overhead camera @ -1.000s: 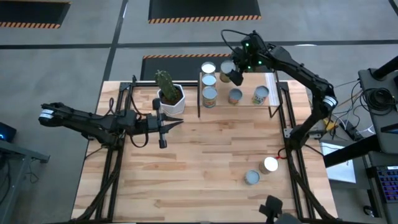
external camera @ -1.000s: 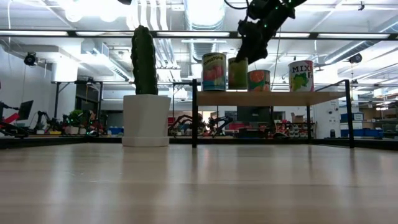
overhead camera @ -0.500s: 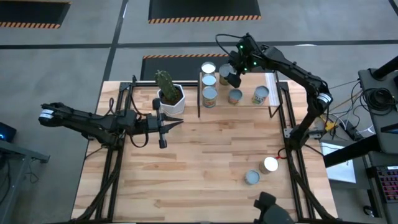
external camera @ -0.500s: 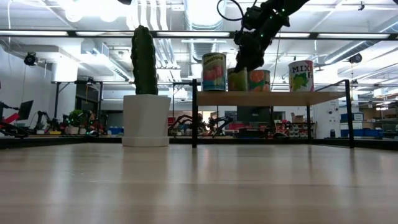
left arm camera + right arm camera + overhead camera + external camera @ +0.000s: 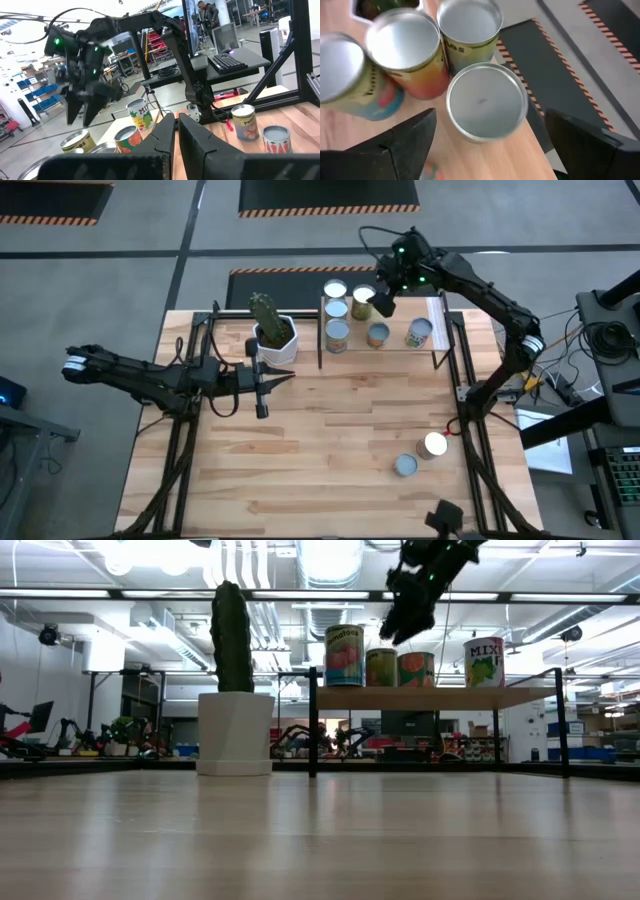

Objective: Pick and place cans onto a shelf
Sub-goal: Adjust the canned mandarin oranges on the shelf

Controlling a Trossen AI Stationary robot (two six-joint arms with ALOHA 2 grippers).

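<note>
The right gripper (image 5: 381,302), jaws spread and released, hangs above the shelf (image 5: 438,310) at upper centre-right, the upright silver-topped can (image 5: 486,101) beneath it, while two loose cans (image 5: 420,455) on the counter (image 5: 320,450) at lower right lie clear of both it and the clenched left gripper (image 5: 288,378).

Six cans (image 5: 337,335) stand upright on the shelf (image 5: 392,343), a light wooden board on a thin black frame at the table's far edge: three in a row along its left end, one just beside them at the back (image 5: 363,296), and two more toward the middle (image 5: 378,334) and right (image 5: 419,332). Their tops are shiny silver discs, their sides carry colourful labels. Two more cans (image 5: 405,465) stand upright just beside each other on the table near its front right corner, well apart from the shelf.
</note>
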